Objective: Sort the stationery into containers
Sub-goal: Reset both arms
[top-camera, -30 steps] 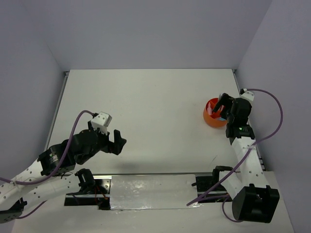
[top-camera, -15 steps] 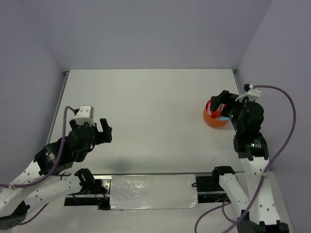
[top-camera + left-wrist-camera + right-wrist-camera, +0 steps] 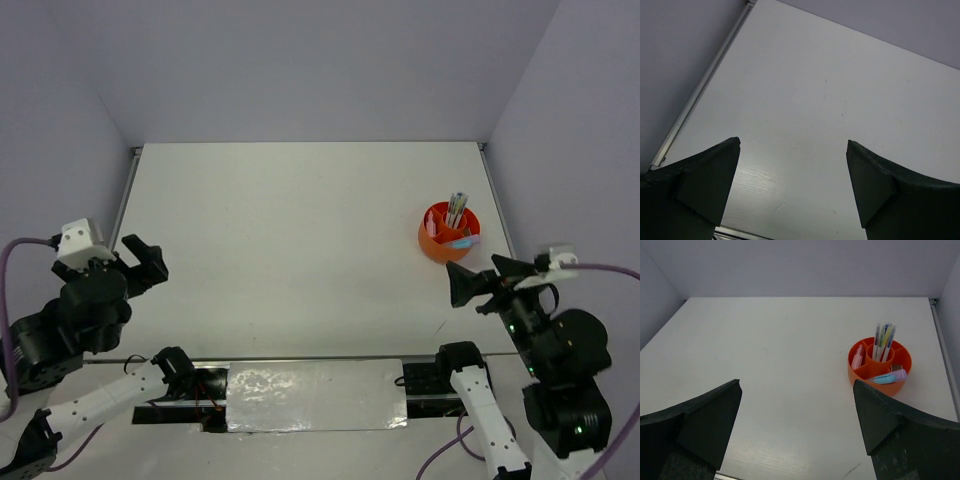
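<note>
white links (image 3: 100, 400), black joints (image 3: 90, 310); purple cables (image 3: 600, 266); dark wedge-shaped fingers (image 3: 705, 180) (white wrist cameras (image 3: 80, 240))

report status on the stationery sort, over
Left gripper open, empty. Right gripper open, empty. Orange cup: pens upright in centre, markers in outer wells. Nothing blocking.

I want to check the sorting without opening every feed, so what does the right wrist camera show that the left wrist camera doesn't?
Only the right wrist view shows the orange cup: pens upright in its centre well, pink markers in a left compartment, a blue marker lying in the near one. Only the left wrist view shows the rail along the left edge. Both show bare white table and an open, empty gripper: right gripper, left gripper.
</note>
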`<state>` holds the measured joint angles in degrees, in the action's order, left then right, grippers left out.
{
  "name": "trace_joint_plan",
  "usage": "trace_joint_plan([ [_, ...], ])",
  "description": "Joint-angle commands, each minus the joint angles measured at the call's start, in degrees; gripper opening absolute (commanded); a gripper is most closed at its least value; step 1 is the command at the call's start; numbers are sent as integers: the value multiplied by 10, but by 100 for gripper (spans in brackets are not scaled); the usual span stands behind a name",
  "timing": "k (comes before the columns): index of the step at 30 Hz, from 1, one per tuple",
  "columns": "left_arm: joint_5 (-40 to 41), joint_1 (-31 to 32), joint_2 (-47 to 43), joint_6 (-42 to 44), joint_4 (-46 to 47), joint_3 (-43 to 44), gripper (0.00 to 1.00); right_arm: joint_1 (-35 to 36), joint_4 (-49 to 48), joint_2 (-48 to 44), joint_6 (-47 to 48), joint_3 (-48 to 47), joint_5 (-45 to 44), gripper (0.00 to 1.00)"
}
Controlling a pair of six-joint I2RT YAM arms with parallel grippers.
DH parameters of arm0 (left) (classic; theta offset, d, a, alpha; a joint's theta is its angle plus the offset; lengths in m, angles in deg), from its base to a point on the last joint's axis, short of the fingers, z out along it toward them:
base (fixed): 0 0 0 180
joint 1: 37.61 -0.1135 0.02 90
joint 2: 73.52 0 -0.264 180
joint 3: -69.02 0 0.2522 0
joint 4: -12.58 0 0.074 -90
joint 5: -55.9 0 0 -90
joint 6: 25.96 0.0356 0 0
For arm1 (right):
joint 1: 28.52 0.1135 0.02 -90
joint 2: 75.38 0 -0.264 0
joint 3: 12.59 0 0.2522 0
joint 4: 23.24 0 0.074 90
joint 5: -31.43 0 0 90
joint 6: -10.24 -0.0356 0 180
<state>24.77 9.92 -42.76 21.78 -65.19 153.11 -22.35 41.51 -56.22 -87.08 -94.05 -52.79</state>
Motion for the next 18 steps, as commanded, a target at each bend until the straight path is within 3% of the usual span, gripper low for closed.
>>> trace_joint_plan([
  [1, 28, -2, -22, -21, -98, 35, 99, 17, 89, -40, 24, -35, -25, 100],
  [3, 17, -2, -32, -48, -131, 47, 99, 18, 106, -66, 20, -44, -31, 100],
  [9, -74, -2, -115, -26, -111, 43, 99, 28, 137, -126, 9, -48, -38, 100],
  [18, -84, -2, -148, -28, -118, 32, 99, 48, 136, -132, -3, -26, -82, 100],
])
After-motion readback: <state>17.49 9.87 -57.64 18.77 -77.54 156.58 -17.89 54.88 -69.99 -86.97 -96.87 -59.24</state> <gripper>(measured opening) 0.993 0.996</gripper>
